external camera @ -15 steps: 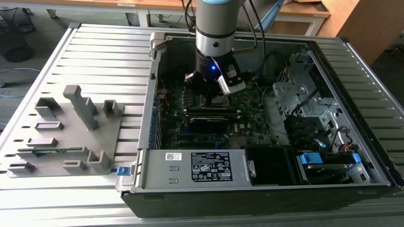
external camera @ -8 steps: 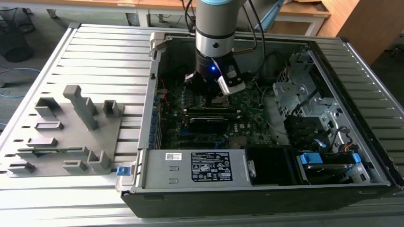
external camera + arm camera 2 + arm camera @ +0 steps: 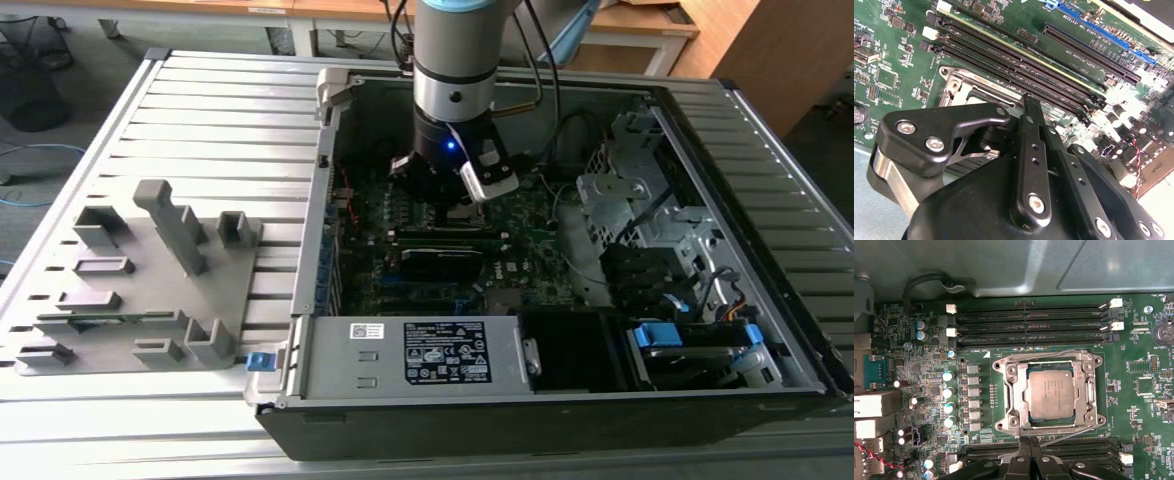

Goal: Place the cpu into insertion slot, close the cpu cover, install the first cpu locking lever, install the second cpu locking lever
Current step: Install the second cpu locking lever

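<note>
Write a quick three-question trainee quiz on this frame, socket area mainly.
1. True or false: in the first wrist view, the cpu lies inside the window of the cpu cover.
2. Pick one: in the first wrist view, the gripper is closest to A) the coin battery, B) the edge of the cpu cover, C) the blue connector.
3. Short answer: in the exterior view, what is the arm reaching down into?

Key: 1 true. 2 B. 3 the open computer case.
</note>
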`<state>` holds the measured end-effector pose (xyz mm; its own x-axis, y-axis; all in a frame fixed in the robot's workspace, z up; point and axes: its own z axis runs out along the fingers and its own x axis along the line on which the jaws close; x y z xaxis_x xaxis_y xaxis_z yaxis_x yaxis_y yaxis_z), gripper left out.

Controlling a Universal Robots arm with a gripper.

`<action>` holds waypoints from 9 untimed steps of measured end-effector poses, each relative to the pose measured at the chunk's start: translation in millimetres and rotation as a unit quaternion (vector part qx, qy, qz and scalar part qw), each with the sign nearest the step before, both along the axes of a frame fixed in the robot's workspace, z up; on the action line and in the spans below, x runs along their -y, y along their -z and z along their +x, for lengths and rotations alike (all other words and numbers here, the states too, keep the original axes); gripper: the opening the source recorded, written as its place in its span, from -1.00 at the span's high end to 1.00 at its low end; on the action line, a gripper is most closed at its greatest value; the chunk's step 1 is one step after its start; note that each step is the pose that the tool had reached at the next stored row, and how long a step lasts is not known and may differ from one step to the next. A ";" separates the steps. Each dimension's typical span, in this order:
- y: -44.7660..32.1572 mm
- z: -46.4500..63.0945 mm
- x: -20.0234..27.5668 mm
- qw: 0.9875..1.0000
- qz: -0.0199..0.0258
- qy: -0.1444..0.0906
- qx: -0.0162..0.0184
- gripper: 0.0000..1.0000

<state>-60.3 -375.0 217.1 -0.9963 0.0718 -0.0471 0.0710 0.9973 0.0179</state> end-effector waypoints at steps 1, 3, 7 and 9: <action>0.0 0.0 0.0 1.000 0.000 0.000 0.000 0.80; 0.2 0.0 0.0 1.000 0.000 0.000 0.000 0.80; 1.9 -1.1 -0.1 1.000 0.000 0.000 0.000 0.80; 3.6 -1.9 0.0 1.000 0.000 0.000 0.000 0.80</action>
<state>-62.2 -375.0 213.5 -0.9963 0.0718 -0.0472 0.0711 0.9973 0.0180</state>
